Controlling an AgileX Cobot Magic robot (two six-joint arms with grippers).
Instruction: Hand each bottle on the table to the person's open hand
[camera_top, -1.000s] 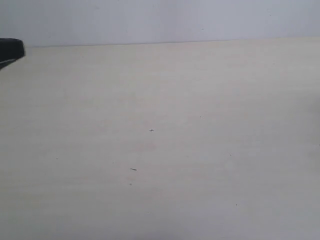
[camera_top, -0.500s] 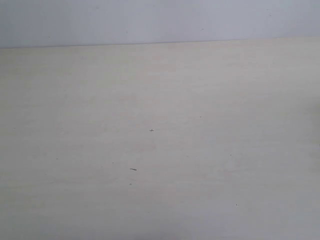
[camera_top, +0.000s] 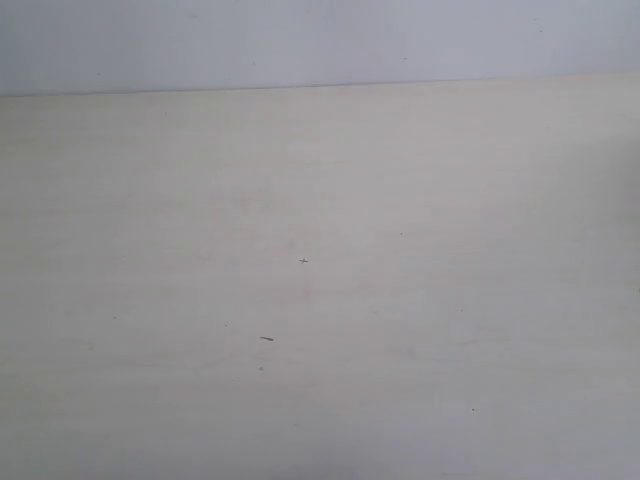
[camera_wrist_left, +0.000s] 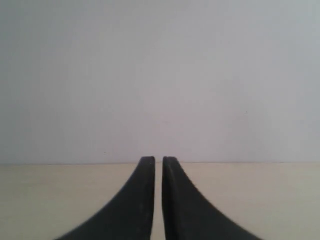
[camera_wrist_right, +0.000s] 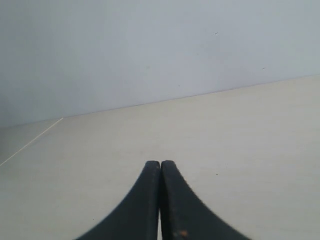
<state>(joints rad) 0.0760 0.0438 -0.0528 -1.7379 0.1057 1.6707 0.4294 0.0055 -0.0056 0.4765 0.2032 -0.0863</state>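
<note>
The table is a pale beige top with a faint grain, and it fills the exterior view. No bottles show in any view, and the person's hand is out of view. Neither arm appears in the exterior view. In the left wrist view my left gripper is held well above the table, its dark fingers a thin slit apart with nothing between them. My right gripper has its fingers pressed together, empty, over the table.
A plain pale wall rises behind the table's far edge. A small dark streak and a tiny cross mark lie on the tabletop. In the right wrist view a table edge runs off diagonally to one side.
A dark part at the exterior view's left edge a second ago has left the picture. Nothing else differs.
</note>
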